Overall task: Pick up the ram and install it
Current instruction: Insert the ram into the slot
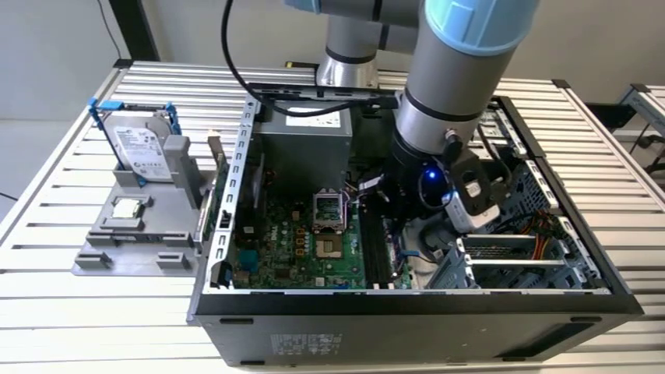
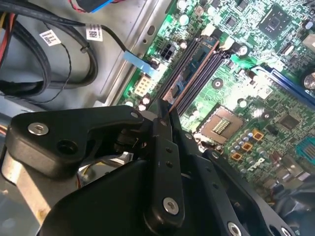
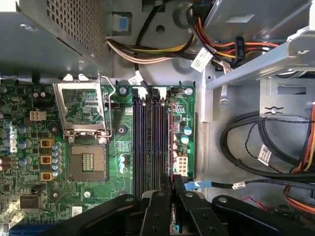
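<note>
In both wrist views the ram (image 2: 189, 73) (image 3: 171, 142) shows edge-on as a thin green stick with a brownish edge. It stands along the outermost memory slot (image 3: 162, 142) of the motherboard, beside the other dark slots. My gripper (image 2: 162, 112) (image 3: 172, 196) has its black fingers shut on the near end of the ram, right above the slot. In the exterior view the gripper (image 1: 387, 209) reaches down inside the open computer case (image 1: 223, 234), mostly hidden behind the arm's wrist. Whether the ram is fully seated cannot be told.
The open processor socket (image 3: 87, 162) (image 1: 327, 249) lies beside the slots. Cable bundles (image 3: 266, 147) and a drive cage (image 1: 519, 257) crowd the other side. The power supply (image 1: 301, 144) sits at the case's far end. Outside, a grey stand holds a hard drive (image 1: 140, 148) and a processor chip (image 1: 127, 208).
</note>
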Robot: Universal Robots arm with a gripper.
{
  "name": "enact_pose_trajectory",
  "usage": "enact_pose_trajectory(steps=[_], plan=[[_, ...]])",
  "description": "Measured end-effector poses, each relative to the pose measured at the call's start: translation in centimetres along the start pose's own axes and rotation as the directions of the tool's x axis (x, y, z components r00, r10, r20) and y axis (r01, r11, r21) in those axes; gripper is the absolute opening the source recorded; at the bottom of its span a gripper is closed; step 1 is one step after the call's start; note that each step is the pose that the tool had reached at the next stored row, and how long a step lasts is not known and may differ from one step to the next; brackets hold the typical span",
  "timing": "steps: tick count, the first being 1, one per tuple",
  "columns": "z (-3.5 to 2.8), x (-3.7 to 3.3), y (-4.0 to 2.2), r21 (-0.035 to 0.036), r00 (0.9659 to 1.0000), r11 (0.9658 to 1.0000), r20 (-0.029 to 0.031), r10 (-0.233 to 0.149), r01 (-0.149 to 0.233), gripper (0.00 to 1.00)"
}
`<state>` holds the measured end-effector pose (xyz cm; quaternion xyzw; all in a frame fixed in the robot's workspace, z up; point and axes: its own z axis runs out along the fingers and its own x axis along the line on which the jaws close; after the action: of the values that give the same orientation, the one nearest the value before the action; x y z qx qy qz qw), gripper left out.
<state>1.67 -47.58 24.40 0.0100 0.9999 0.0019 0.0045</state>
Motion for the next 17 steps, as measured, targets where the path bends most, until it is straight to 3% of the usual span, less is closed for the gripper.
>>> enact_pose_trajectory(steps=[5, 17], plan=[[0.71, 0.06, 0.09, 0.0092, 1.0000, 1.0000, 0.0001, 0.001, -0.001, 0.00], [1.29, 0.07, 0.43, 0.0109, 1.0000, 0.9999, -0.0002, 0.002, -0.002, 0.00]])
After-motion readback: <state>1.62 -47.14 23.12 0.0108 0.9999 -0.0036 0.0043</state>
